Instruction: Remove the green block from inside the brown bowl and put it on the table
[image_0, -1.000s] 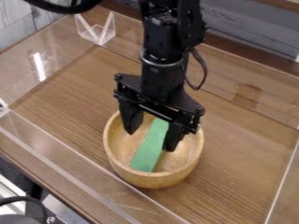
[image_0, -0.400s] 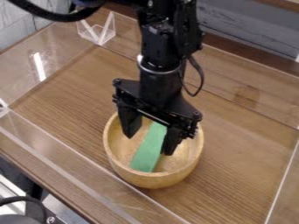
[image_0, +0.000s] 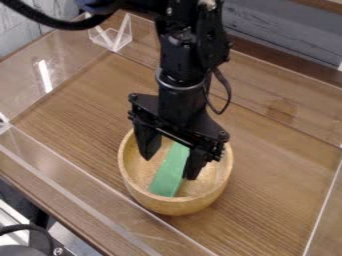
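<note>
Worktop (image_0: 80, 110) first, then the brown bowl (image_0: 140, 195) sitting on it. My end effector (image_0: 175, 158) points down into that bowl, fingers spread wide on either side of the green block (image_0: 168, 172) leaning inside it. I'm still lowering toward the block: next, go further down around it, close, then lift. No readable writing anywhere.

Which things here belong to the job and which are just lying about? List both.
Part of the job:
green block
brown bowl
table
gripper, open over the block

Lying about:
clear acrylic stand at the back
</note>
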